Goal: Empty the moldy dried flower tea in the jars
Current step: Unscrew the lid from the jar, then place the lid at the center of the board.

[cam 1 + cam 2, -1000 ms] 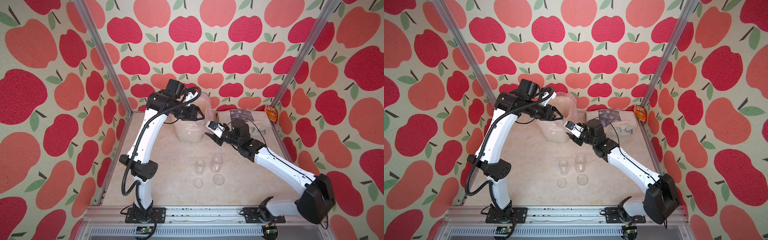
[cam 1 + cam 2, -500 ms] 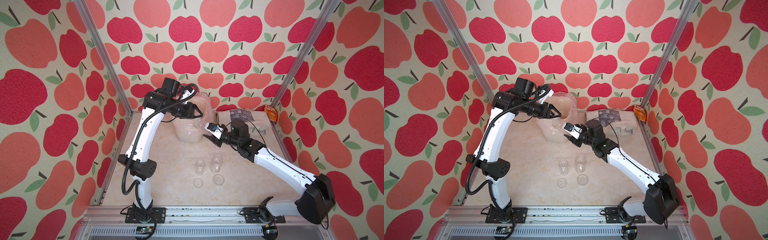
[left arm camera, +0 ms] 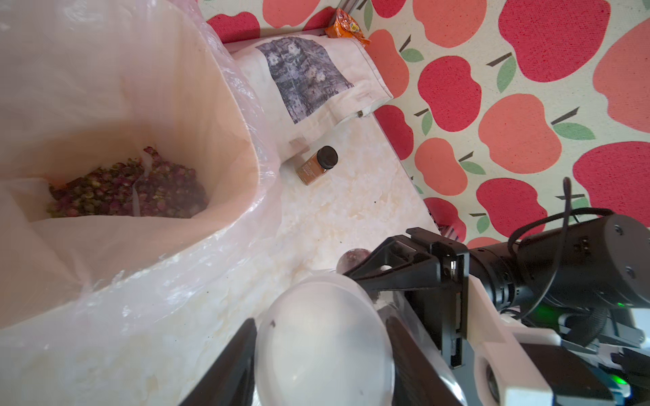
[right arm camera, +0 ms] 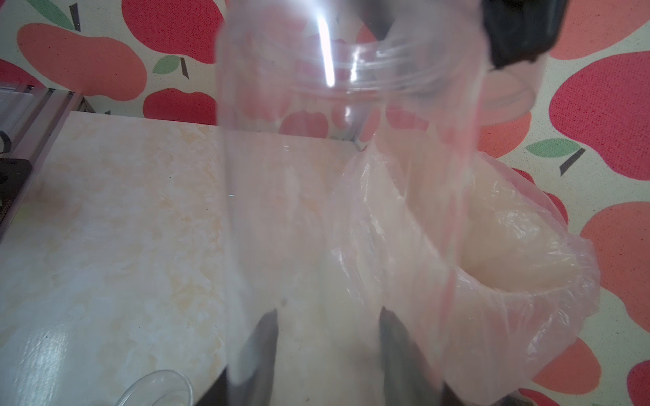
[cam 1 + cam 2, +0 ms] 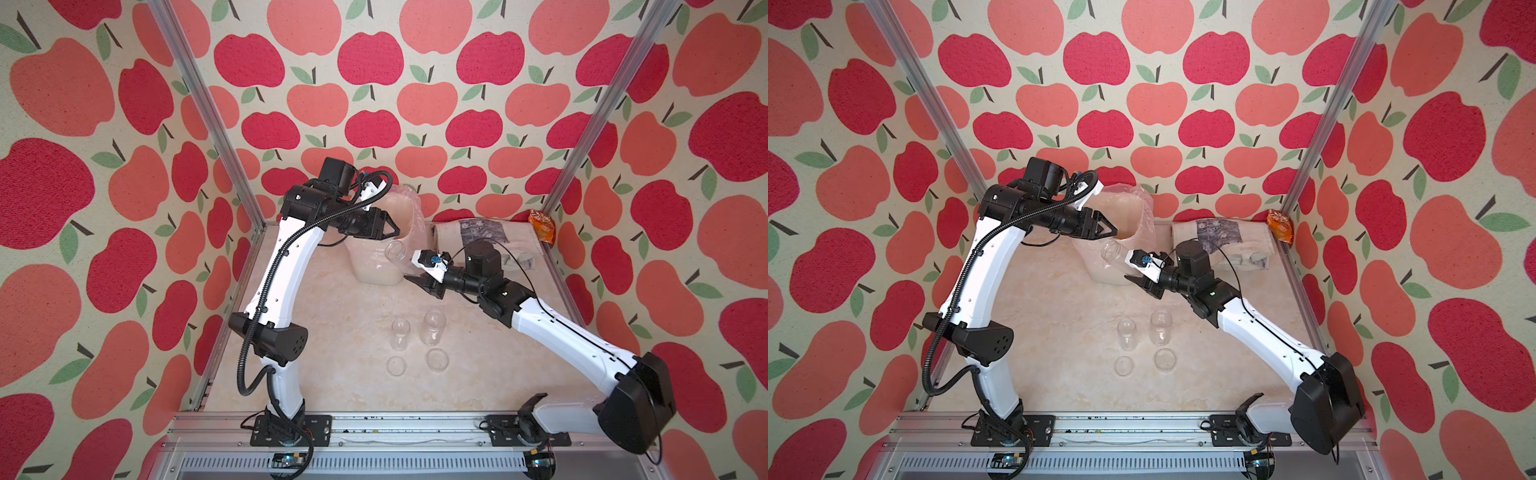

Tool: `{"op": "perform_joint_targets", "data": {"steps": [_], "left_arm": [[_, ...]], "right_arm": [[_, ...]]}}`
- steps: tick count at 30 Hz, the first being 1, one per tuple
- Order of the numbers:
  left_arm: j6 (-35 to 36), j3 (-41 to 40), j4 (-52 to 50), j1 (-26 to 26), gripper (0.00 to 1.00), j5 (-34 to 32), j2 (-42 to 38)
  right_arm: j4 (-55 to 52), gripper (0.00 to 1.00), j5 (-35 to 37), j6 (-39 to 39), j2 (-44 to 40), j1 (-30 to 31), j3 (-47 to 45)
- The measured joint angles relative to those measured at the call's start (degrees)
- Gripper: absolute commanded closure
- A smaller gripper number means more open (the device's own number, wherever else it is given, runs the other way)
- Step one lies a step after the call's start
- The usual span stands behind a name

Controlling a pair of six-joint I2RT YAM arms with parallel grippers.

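– Cream marbled tabletop (image 5: 332, 299), apple-print walls (image 5: 374, 62) on three sides. Aluminium posts (image 5: 199, 104) in the back corners, slotted rail (image 5: 395, 422) along the front with both arm bases bolted on.
– Grippers?
– Left gripper (image 3: 320, 320) is clamped on a clear lid (image 3: 323, 348), up in the air near the bin (image 3: 225, 116). Right gripper (image 4: 327, 311) is clamped on a jar (image 4: 344, 175), mouth pointing away from the wrist, just beside the bin's bagged rim. I see nothing inside that jar through its wall.
– Where's the tea?
– Dried flower tea (image 3: 130, 189) is piled at the bottom of the bin's pinkish liner (image 3: 176, 281): reddish-brown buds.
– Rest of the table?
– Mid-table, apart from both grippers: left-side jar (image 5: 400, 332) and right-side jar (image 5: 434, 328), upright, uncapped, close but not touching. Left-side lid (image 5: 395, 365) and right-side lid (image 5: 437, 359) lie flat just in front of them, toward the rail. I can't tell from the top views whether crumbs remain in those two.
– Back edge?
– Cloth bag (image 5: 486, 237) with a grey print against the back wall, orange packet (image 5: 542, 226) in the back right corner. Amber jar (image 3: 316, 165) with black cap just beside the bag. Bin stands left of the bag.
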Motion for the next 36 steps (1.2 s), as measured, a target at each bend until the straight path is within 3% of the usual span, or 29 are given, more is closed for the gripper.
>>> {"op": "perform_joint_targets", "data": {"steps": [10, 21, 36], "left_arm": [[0.20, -15.58, 6.34, 0.37, 0.96, -7.96, -11.52], [-1.64, -47.87, 17.99, -2.47, 0.97, -16.74, -29.86], [-12.48, -72.48, 24.39, -9.75, 0.95, -27.61, -38.95]], "right_arm": [[1.42, 1.00, -0.61, 2.56, -3.96, -1.49, -4.24], [2.19, 1.00, -0.63, 5.20, -8.66, -2.36, -6.19], [1.90, 1.00, -0.90, 5.62, -10.03, -3.32, -6.49]]}}
